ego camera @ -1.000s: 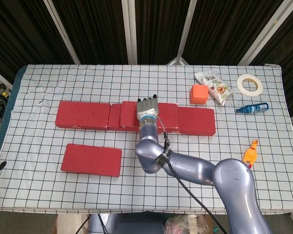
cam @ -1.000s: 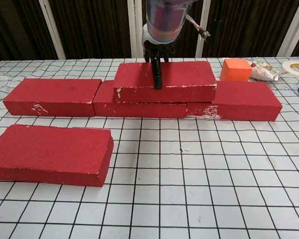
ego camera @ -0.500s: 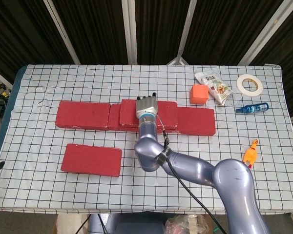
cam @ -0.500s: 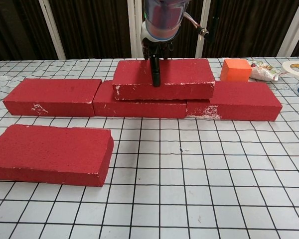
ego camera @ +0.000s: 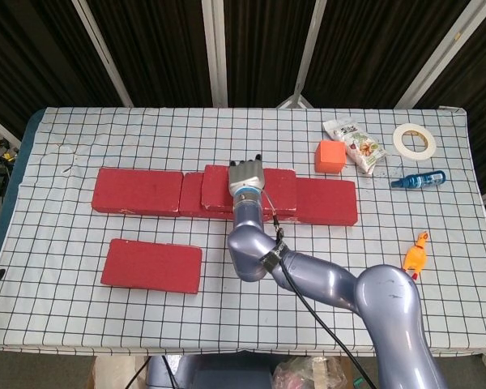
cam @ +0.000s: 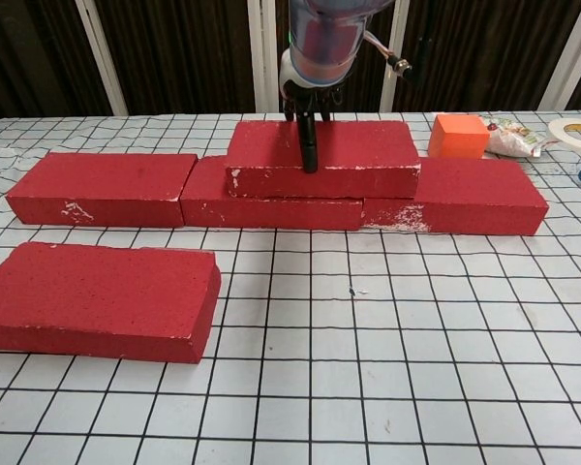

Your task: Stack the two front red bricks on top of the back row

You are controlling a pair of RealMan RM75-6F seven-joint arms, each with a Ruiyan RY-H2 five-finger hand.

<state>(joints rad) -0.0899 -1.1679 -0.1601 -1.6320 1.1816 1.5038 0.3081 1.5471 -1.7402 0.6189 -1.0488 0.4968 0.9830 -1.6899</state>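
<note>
Right hand [ego camera: 245, 175] grips top brick [cam: 323, 158], fingers clamped over it, seating it across back row [cam: 107, 187] joint; front brick [cam: 97, 298] waits.

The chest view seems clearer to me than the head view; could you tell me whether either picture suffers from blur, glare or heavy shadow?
Chest view: sharp and evenly lit, with only a thin shadow under the stacked brick; the right hand is cut off by the top edge. Head view: also in focus, soft light, a mild sheen on the right arm, no glare on the tablecloth.
</note>
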